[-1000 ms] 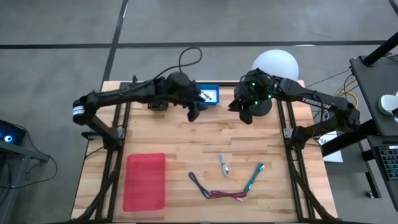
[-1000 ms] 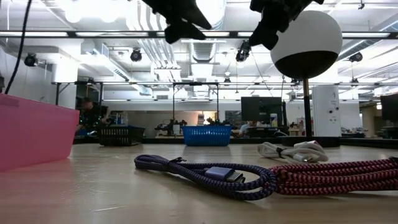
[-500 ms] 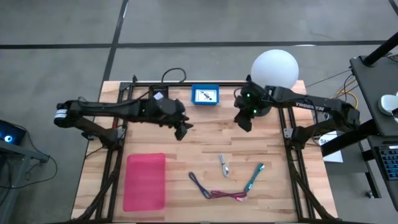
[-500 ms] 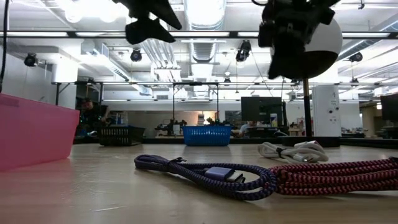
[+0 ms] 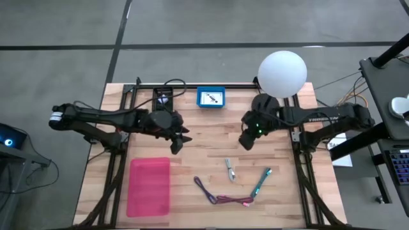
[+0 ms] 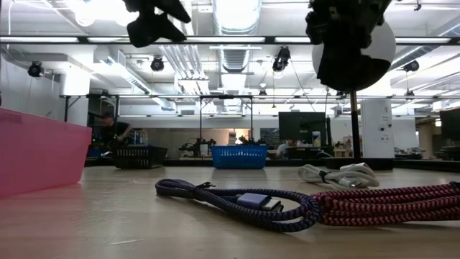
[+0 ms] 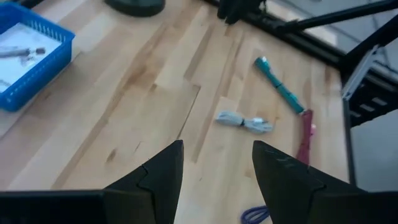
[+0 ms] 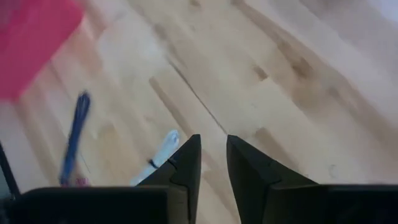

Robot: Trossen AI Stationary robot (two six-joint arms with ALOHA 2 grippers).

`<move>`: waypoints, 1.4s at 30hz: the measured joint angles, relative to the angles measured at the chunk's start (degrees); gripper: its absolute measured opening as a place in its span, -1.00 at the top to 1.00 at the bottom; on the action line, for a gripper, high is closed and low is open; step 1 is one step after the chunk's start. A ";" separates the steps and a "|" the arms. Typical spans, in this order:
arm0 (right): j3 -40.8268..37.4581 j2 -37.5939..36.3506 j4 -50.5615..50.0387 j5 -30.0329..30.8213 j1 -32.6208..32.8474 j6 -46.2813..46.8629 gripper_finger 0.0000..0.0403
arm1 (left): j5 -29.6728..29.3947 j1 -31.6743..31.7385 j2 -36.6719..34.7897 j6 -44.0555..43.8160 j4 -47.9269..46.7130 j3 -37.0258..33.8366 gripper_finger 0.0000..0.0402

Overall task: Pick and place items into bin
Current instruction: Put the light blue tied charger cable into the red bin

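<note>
Pale wooden planks make up the desk (image 5: pixel 211 144) below me, with grey floor around it and a long lit workshop hall beyond. My left jaws (image 5: pixel 177 142) hang over the desk's left half, beyond the back edge of the flat pink rectangular bin (image 5: pixel 149 186); they stand apart with nothing between them, as the left wrist view shows. My right jaws (image 5: pixel 246 140) hang right of centre, below the white globe lamp on its black base (image 5: pixel 282 73). They are nearly closed, a slim gap left, and hold nothing.

Toward the front edge lie the loose items: a small silver-grey bundled cable (image 5: pixel 229 169), a slim teal bundled cable right of it, and a purple braided cord (image 5: pixel 206 189) running into a pink-red braided cord (image 5: pixel 232 200). All rest on the wood, well apart from both jaws and outside the pink bin. At the back edge stands a small blue mesh basket (image 5: pixel 211 98) with a white picture card inside.
</note>
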 joint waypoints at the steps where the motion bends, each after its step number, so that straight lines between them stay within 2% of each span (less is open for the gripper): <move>1: 0.04 0.00 -0.54 1.86 1.24 4.92 0.68 | 0.00 -0.03 -0.16 0.05 0.49 0.05 0.12; 4: 0.06 0.00 -3.11 7.02 4.63 20.33 0.70 | 0.02 -0.04 -0.29 0.08 0.69 0.00 0.12; 7: -0.16 0.02 -6.44 8.86 7.23 30.00 0.71 | 0.07 -0.04 -0.29 0.51 0.56 -0.03 0.12; 11: -1.11 0.24 -8.20 4.77 10.20 34.46 0.63 | 0.11 -0.10 -0.29 1.50 0.58 -0.06 0.12; 16: -2.05 0.61 -8.13 -1.73 15.06 40.51 0.40 | 0.12 -0.10 -0.29 4.10 0.61 -0.10 0.12; 23: -3.06 3.86 -8.54 -2.48 24.97 56.90 0.07 | 0.12 -0.08 -0.29 5.16 0.59 -0.11 0.12; 30: -3.05 11.05 -8.10 -2.87 32.54 74.88 -0.02 | 0.13 -0.08 -0.29 5.91 0.60 -0.17 0.12; 34: -2.89 14.98 -7.24 -5.16 34.50 79.02 0.00 | 0.13 -0.08 -0.29 6.67 0.61 -0.21 0.12; 42: -2.87 23.98 -4.87 -4.85 35.33 81.95 0.05 | 0.13 -0.06 -0.29 6.65 0.61 -0.23 0.12</move>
